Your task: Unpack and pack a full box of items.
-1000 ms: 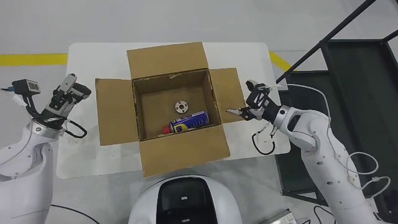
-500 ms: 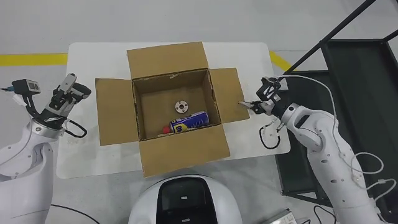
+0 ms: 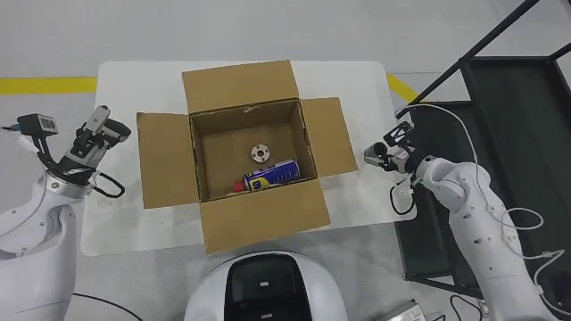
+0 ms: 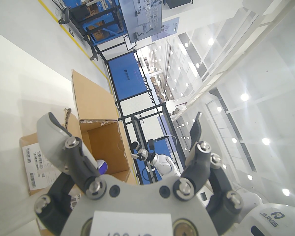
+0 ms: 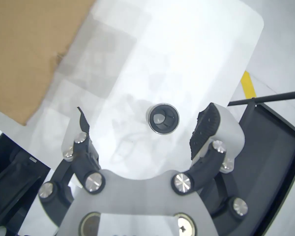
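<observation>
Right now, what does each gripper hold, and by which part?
Nothing. Left gripper open, empty; right gripper open above a small metal bushing resting untouched on the table.

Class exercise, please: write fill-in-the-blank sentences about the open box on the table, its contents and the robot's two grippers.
1. The cardboard box has ____ flaps folded outward.
2. The blue can lies ____ the box.
3. The right gripper has its fingers ____, not touching the small black cylinder standing on the table.
4. The left gripper holds ____.

Missing words: four; inside; open; nothing.
</observation>
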